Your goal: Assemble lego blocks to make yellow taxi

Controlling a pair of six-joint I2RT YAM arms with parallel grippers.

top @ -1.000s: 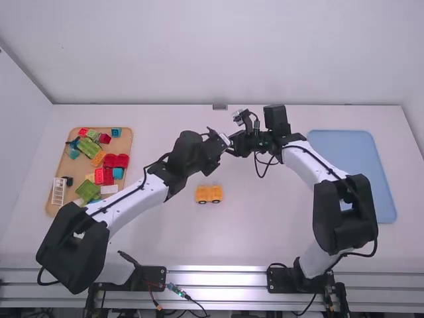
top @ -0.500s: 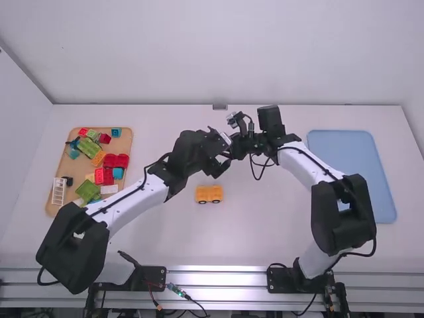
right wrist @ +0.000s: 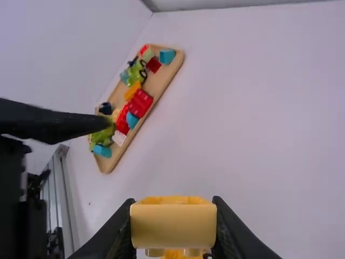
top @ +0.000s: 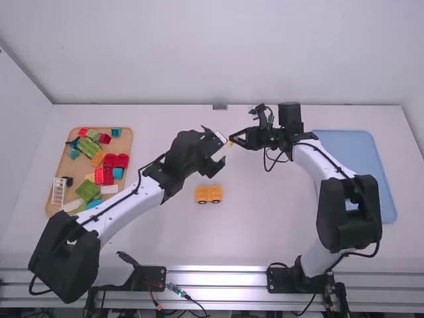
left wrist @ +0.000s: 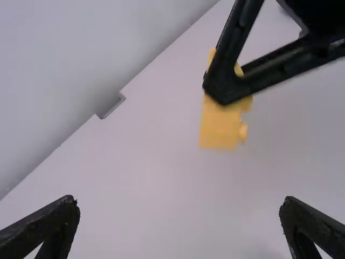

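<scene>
In the high view, the right gripper (top: 234,140) is above the table, shut on a small yellow block (top: 230,143). Just left of it my left gripper (top: 222,152) stands open and apart from the block. An orange-yellow car base (top: 209,194) with dark wheels rests on the table nearer the arms' bases. The left wrist view has the left gripper (left wrist: 180,213) with wide-spread fingers and nothing between them; beyond them the yellow block (left wrist: 220,128) hangs from the other arm's fingers. In the right wrist view the right gripper (right wrist: 173,224) grips the yellow block (right wrist: 173,225) from both sides.
A wooden tray (top: 127,142) of red, green, blue and other blocks lies at the left of the table. A blue mat or tray (top: 358,156) lies at the right, partly beneath the right arm. The back wall (top: 218,53) rises behind the table.
The two grippers have drawn apart. The right one moved to the right, carrying the yellow block, while the left one shifted slightly back to the left. The car base stayed put.
</scene>
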